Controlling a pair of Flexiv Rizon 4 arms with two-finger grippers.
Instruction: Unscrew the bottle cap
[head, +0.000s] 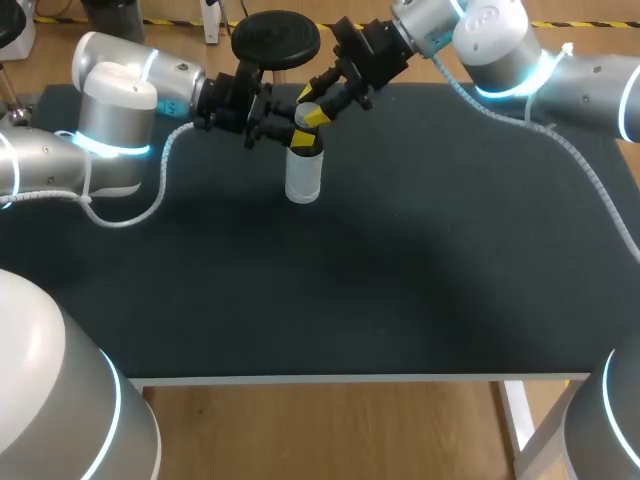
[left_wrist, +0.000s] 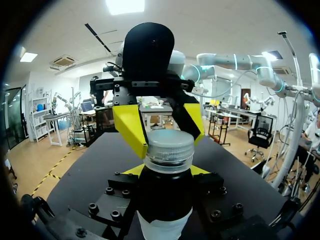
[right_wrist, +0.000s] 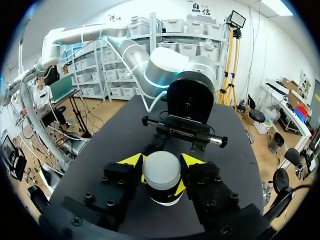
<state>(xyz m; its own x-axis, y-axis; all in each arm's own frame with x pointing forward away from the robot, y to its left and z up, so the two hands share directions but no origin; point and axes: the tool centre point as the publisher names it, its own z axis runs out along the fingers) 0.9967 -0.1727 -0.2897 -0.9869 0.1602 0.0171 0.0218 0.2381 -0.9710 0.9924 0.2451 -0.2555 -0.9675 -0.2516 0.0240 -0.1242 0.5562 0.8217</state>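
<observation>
While the dark table (head: 400, 280) is lying broad on the bottle's near side, the bottle (head: 303, 180) is standing upright toward the far edge. The left gripper (left_wrist: 167, 172) is clamping its dark upper body. From the bottle's far side, the right gripper (right_wrist: 161, 164) is pinching the cap (left_wrist: 169, 147), whose ribbed side is showing only in the left wrist view.

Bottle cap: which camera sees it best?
The left wrist view. The bottle cap looks big there, seen from the side with its ridged wall, between the yellow tips of the right end effector. The right wrist view shows only its round top. In the head view it is tiny and mostly hidden.
</observation>
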